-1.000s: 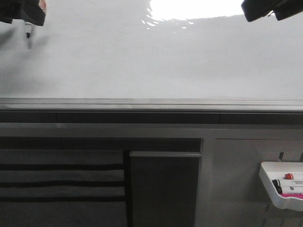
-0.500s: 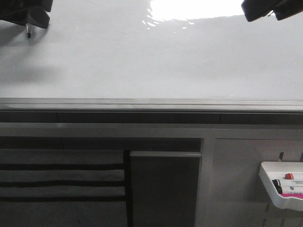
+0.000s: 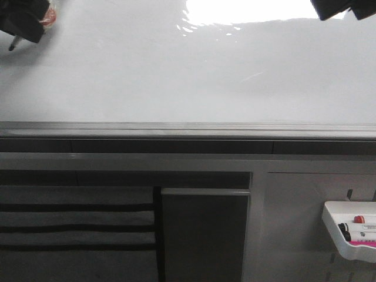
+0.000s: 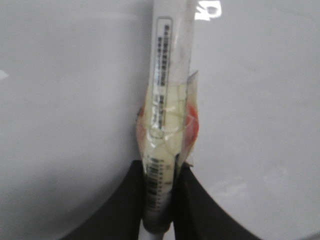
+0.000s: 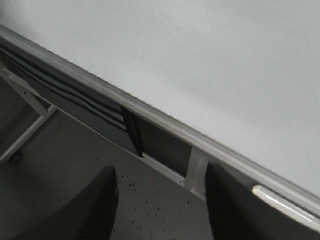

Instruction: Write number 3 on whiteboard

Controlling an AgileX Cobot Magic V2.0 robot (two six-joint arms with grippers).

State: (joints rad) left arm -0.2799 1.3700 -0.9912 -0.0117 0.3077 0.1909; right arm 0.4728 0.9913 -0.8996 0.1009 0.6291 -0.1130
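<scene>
At about ten o'clock over the blank whiteboard (image 3: 188, 76), the left gripper (image 4: 159, 200) clamps a marker (image 4: 167, 100) firmly enough to write, no 3 yet visible, while the right gripper (image 5: 160, 205) hangs open and empty at one o'clock.

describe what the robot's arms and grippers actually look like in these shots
Both grippers are dark, close to black. In the front view, the left gripper and right gripper show only as blocky black shapes at the top corners. In the wrist views, the left gripper's fingers and the right gripper's fingers are smooth, matte and curved, tapering toward the tips. No cables or markings are visible.
</scene>
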